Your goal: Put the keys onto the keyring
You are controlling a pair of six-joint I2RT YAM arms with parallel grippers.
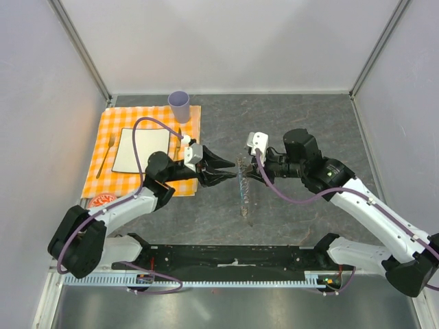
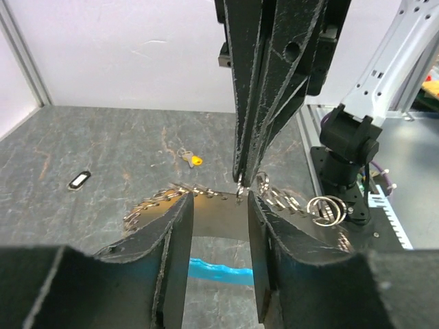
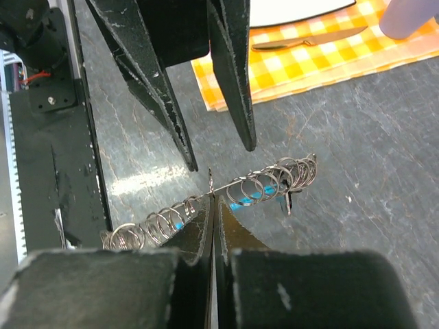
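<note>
We see the grey stone-patterned table (image 1: 309, 123) first, with both arms reaching in to meet near its middle. On its far left lies an orange checked cloth (image 1: 103, 171) carrying a white plate (image 1: 140, 151), with a lilac cup (image 1: 179, 106) standing upright at the cloth's far edge.

The left gripper (image 2: 219, 199) has its fingers spread, both just short of the lifted chain and not touching it. The right gripper (image 3: 211, 199) faces it, its fingers pressed together and pinching a link of the keyring (image 3: 267, 181).

From that pinch, held above the table between the two grippers, the keyring's metal links sag to either side. In the top view its free end trails down towards the near edge. Its blue plastic section (image 2: 212, 271) lies below the left fingers.

A fork (image 1: 106, 156) lies left of the plate and a knife (image 3: 302, 40) right of it.

Smallest are the keys, loose on the table beyond the chain. We see a yellow-orange key (image 2: 194, 160) and, well to its left, a black key (image 2: 79, 180) with a white centre.
</note>
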